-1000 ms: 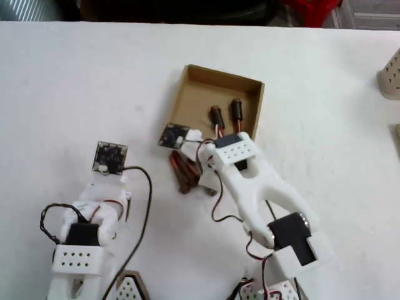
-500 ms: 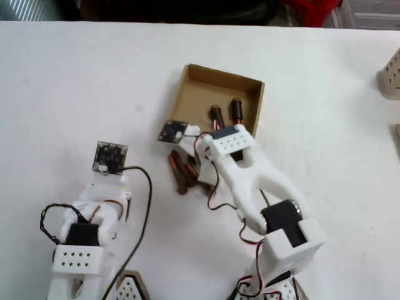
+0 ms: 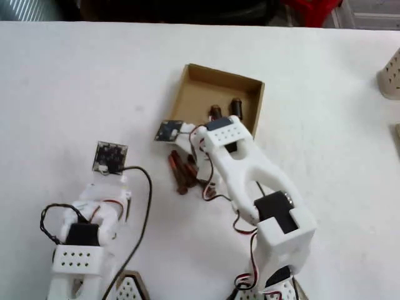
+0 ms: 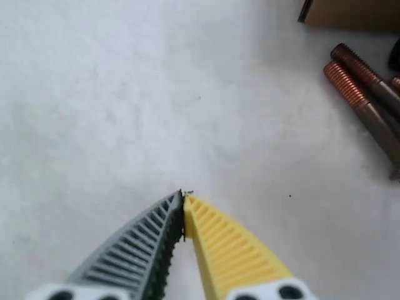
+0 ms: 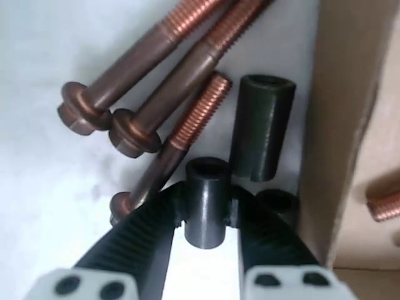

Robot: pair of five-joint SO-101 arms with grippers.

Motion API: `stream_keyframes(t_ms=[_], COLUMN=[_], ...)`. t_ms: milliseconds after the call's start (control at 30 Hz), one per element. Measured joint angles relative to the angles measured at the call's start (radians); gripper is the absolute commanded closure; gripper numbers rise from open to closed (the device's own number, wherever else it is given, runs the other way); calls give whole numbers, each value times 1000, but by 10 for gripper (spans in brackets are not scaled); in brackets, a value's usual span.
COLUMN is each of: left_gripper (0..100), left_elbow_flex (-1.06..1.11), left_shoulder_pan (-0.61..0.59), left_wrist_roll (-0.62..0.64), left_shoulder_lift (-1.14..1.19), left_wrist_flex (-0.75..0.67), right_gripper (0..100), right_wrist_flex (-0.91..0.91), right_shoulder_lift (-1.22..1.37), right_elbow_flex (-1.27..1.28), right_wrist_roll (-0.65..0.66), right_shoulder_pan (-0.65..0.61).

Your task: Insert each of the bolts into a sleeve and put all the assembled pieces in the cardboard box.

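My right gripper (image 5: 207,195) is shut on a short black sleeve (image 5: 207,212), held upright just outside the wall of the cardboard box (image 5: 350,125). A second sleeve (image 5: 261,134) lies beside it, and a third (image 5: 279,201) is partly hidden behind a finger. Three copper bolts (image 5: 134,69) lie on the table by the sleeves, seen from above as a cluster of bolts (image 3: 181,170). The open cardboard box (image 3: 200,94) holds two assembled pieces (image 3: 236,107). My left gripper (image 4: 184,200) is shut on nothing, low over bare table, left of the bolts (image 4: 362,103).
The right arm (image 3: 250,175) stretches from the near edge to the box's near corner. The left arm (image 3: 87,219) sits at the near left with its black cable (image 3: 147,200) looping alongside. A beige perforated object (image 3: 390,75) stands at the far right edge.
The right arm has swung farther from the near edge and slightly left, bringing its wrist closer to the box. The left arm has stayed still.
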Motion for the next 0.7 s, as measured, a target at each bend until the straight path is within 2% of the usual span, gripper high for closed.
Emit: stream_keyframes(t_ms=[100, 300, 700], left_gripper=[976, 976, 976], left_elbow_flex=[0, 9, 9], left_shoulder_pan=[0, 0, 0], left_wrist_roll=[0, 0, 0], left_shoulder_lift=[0, 0, 0], left_wrist_flex=[0, 0, 0], right_gripper=[815, 877, 882], right_wrist_flex=[2, 26, 23], right_shoulder_lift=[0, 0, 5], right_elbow_flex=[0, 2, -3], right_wrist_roll=[8, 15, 15], right_shoulder_pan=[-3, -18, -12])
